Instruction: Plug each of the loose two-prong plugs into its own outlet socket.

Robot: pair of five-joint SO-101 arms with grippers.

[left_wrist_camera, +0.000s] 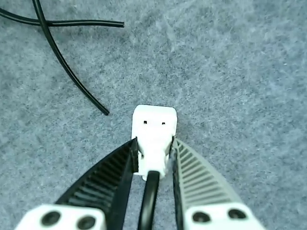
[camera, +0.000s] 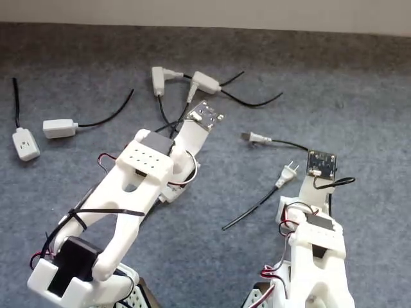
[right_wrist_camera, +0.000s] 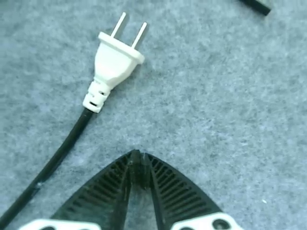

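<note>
The left gripper clasped a white, black-corded socket with two small slots, at the far middle of the grey carpet. The right gripper was pinched closed on nothing, just in front of a white two-prong plug lying on the right.

A: Is socket fully visible?
B: Neg. Rear part hidden btwn left gripper fingers; its lead exits frame.
A: And plug lead?
B: Cut off at frame edge. Separate black cord: stub only, rest cut off.
A: High view?
B: Bases of left arm and right arm cut off at btm edge.
</note>
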